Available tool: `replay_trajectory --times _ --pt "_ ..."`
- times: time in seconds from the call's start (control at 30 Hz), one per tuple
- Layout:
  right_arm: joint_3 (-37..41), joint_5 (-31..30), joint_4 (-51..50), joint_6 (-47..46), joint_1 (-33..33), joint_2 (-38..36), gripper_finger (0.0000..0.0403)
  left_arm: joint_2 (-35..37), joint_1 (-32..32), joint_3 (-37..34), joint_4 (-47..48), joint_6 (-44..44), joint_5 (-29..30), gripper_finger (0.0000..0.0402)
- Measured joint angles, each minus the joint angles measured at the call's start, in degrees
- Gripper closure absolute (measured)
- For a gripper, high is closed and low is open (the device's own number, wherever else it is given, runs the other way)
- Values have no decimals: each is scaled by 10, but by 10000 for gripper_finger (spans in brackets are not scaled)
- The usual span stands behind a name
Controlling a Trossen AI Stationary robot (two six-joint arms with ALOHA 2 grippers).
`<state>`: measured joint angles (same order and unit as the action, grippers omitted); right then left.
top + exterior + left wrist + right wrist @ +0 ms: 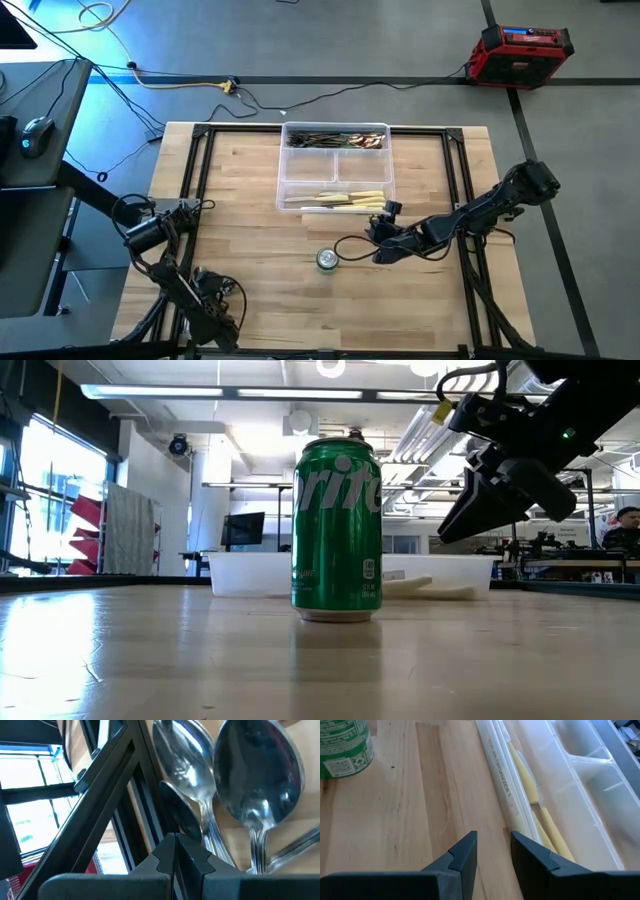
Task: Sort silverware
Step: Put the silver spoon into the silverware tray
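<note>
Silverware: cream-handled knives (345, 199) in tray (380, 185) near compartment, dark forks (335, 139) far compartment, sorted by kind. Right tool (378, 250) part-open, empty, beside tray. Left tool (175, 851) closed on a spoon, above spoons (260, 780), near-left desk (260, 290).

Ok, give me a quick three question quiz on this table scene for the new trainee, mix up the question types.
1. True or false: the right gripper is holding a knife.
2. Which compartment of the clear divided tray holds the cream-handled knives? A) the far one B) the one nearest the green Sprite can C) none
3. Fill in: the left wrist view shows shiny ____ on the wood beyond the shut left gripper.

Key: 1 false, its fingers are apart with nothing between them, over bare wood beside the tray. 2 B. 3 spoons.
</note>
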<state>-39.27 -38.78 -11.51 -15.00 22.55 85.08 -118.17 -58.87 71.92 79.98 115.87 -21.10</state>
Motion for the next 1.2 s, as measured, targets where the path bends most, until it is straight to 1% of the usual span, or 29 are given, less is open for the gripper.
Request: replay_trajectory --times 0.23,0.33,0.5,0.6,0.8,0.97,1.1,1.2 --pt "0 0 0 0 0 0 300 0 4 -2 -5 -26 1 401" --pt "0 0 0 0 0 0 300 -1 8 -2 -7 -55 9 401" --pt "0 0 1 0 0 0 300 -1 11 -15 -5 -131 43 401" --pt "0 0 1 0 0 0 300 -1 12 -23 -10 -152 47 401" --pt "0 0 1 0 0 0 300 -1 15 -27 -13 -185 62 401" --pt "0 0 1 0 0 0 300 -1 23 -27 -8 -190 70 401" --pt "0 0 1 0 0 0 300 -1 28 -27 -4 -191 100 401" --pt "0 0 1 0 0 0 300 0 36 -30 -2 -201 111 401"
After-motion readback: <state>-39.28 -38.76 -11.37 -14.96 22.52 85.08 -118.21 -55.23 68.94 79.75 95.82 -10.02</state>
